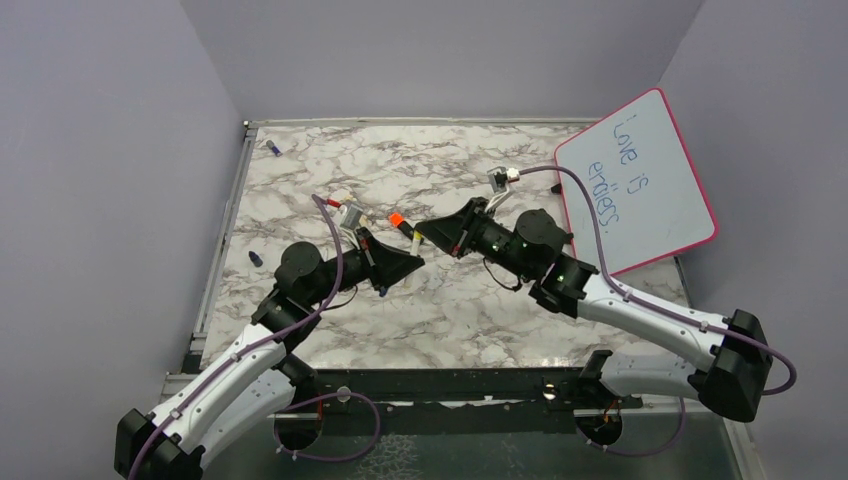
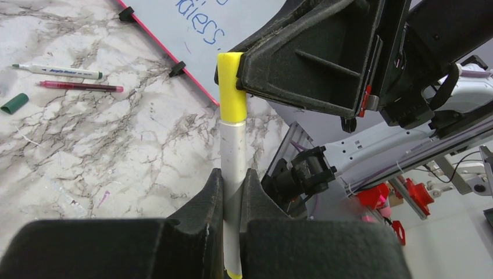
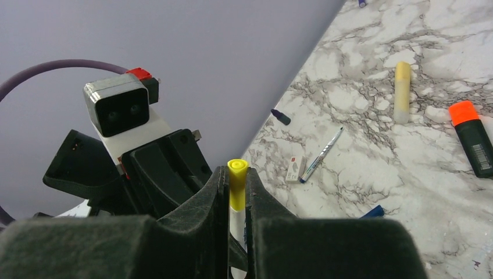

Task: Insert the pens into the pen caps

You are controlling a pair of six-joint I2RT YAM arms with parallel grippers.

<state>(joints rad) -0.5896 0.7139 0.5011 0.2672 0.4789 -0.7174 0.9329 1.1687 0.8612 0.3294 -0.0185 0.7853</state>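
My left gripper (image 2: 232, 177) is shut on the white body of a pen (image 2: 234, 145). My right gripper (image 3: 236, 177) is shut on a yellow pen cap (image 3: 237, 189). The cap (image 2: 231, 87) sits over the pen's tip, and the white body (image 3: 237, 226) shows just below it. In the top view the two grippers meet tip to tip over the middle of the table, left (image 1: 403, 263) and right (image 1: 432, 233). On the table lie a white green-ended pen (image 2: 58, 71), a dark red pen (image 2: 81, 87), a green cap (image 2: 14, 103), a yellow pen (image 3: 402, 90) and a blue pen (image 3: 320, 156).
The pink-framed whiteboard (image 1: 640, 180) leans at the back right. A black highlighter with an orange end (image 3: 471, 136) lies near the yellow pen. Dark blue caps lie at the left (image 1: 256, 258) and back left (image 1: 271, 147). A small white box (image 3: 295, 167) lies by the blue pen.
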